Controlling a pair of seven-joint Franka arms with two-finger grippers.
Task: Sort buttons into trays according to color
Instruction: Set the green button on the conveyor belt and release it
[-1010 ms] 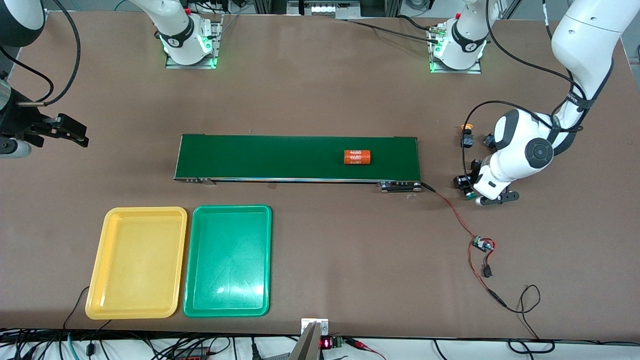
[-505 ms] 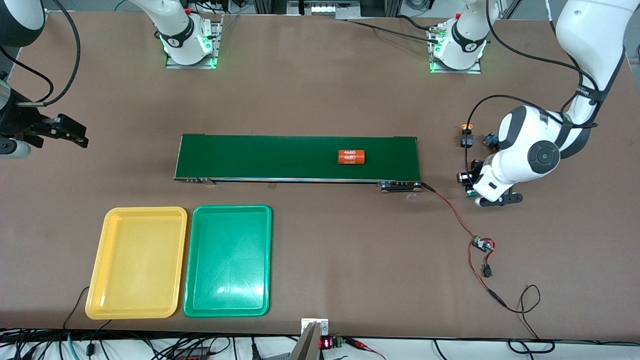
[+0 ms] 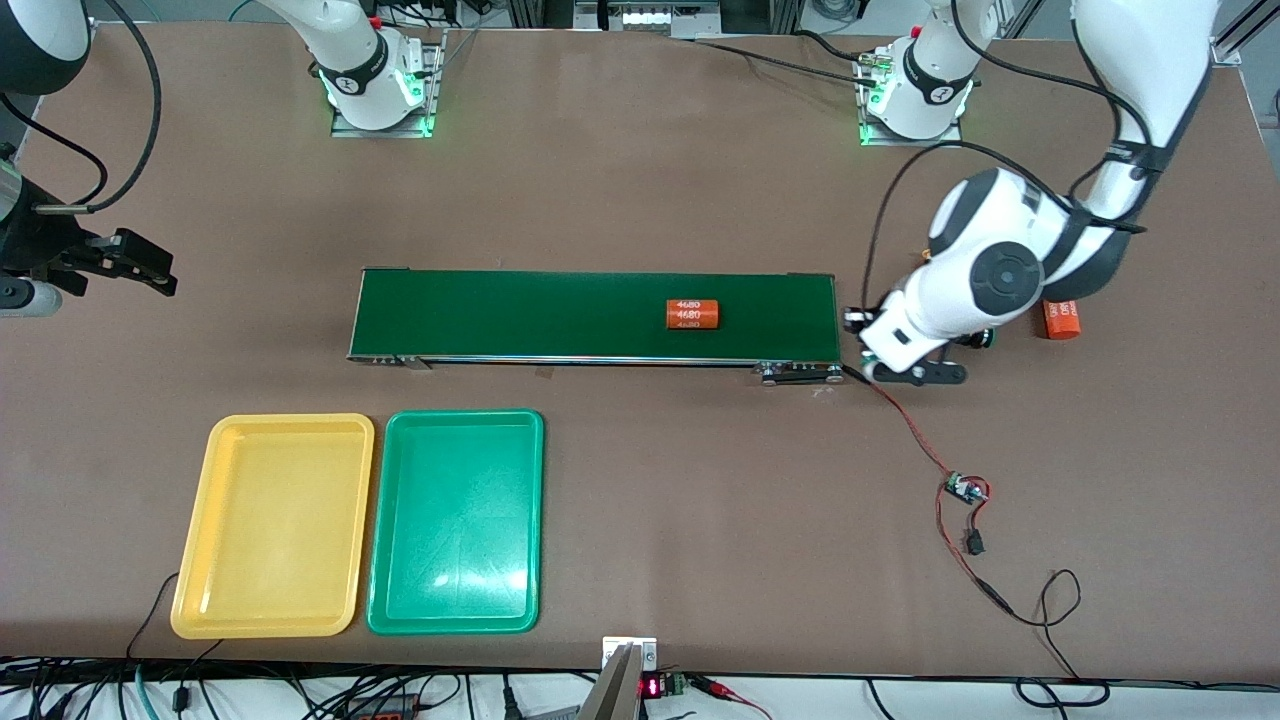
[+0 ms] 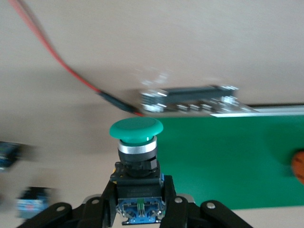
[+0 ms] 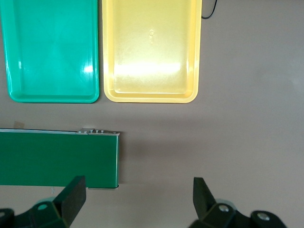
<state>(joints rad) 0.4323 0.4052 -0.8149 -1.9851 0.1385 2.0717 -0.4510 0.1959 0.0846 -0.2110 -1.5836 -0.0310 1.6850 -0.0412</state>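
Brown table [image 3: 640, 180], with a long dark-green conveyor belt [image 3: 560, 315] in the middle and one orange cylinder [image 3: 693, 314] printed "4680" lying on it. Nearer to the front camera than the belt, a yellow tray [image 3: 272, 525] and a green tray [image 3: 457, 520] side by side, not quite touching. Red wire [image 3: 905, 420] running from the belt's end to a small circuit board [image 3: 964, 489]. Second orange cylinder [image 3: 1060, 319] on the table, toward the left arm's end.

Left gripper [image 4: 138, 209] over the table just beside the belt's end, fingers pressed on the black-and-blue body of a green-capped button [image 4: 137, 130], cap pointing away from the palm.

Right gripper [image 5: 138, 197] waiting beyond the other end of the belt, fingers spread wide, holding nothing.
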